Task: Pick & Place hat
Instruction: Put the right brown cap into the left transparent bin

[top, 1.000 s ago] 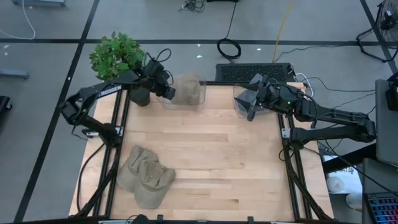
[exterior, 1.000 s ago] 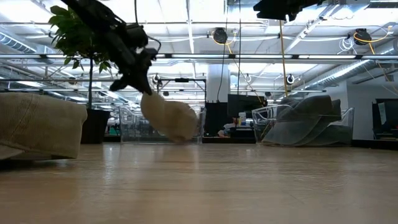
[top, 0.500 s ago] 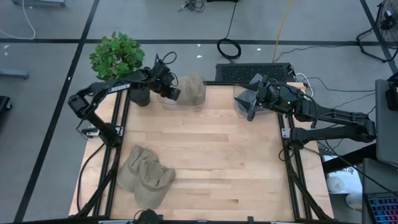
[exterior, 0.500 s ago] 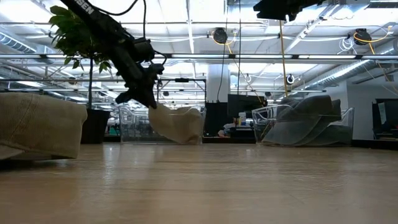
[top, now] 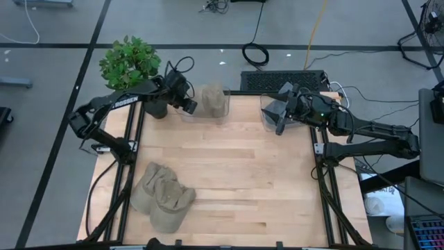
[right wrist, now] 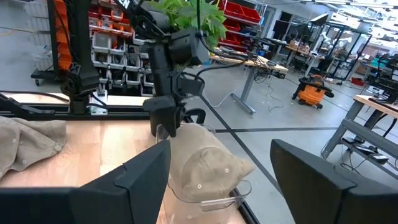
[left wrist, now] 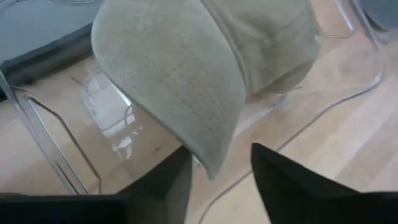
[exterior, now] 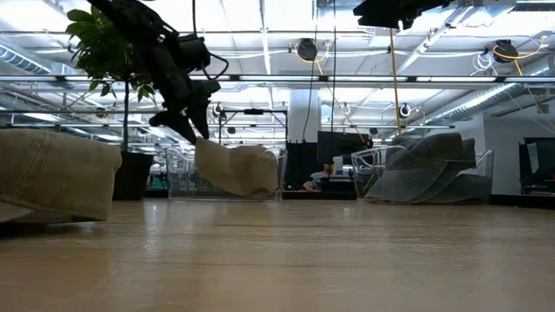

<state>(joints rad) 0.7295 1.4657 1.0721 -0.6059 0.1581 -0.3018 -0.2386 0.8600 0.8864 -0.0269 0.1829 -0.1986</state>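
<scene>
A tan hat [top: 212, 101] lies in a clear bin [top: 186, 115] at the table's far left. Its crown [exterior: 247, 171] sits down in the bin and its brim [left wrist: 180, 81] slants up toward my left gripper [top: 189, 104]. That gripper stands open just above the bin, with the brim's edge [left wrist: 214, 167] between its two fingers. My right gripper [top: 279, 119] hangs open, with nothing between its fingers, over a second clear bin [top: 264, 105] at the far right, which holds a dark grey hat [exterior: 434, 165]. My left gripper slants down from the table's left side with one finger [left wrist: 171, 186] on either side of the brim's edge. Whether a finger touches the brim, I cannot tell. The hat rests in the bin.
Two more tan hats [top: 163, 198] lie overlapping near the table's front left corner. A potted plant [top: 128, 61] stands beyond the far left corner, behind my left arm. The wooden table's middle [top: 243, 173] is bare.
My left gripper has carried the hanging hat down into the clear bin, then opened and let go, rising a little. The hat has gone from hanging below the fingers to lying in the bin with its brim slanting up.
</scene>
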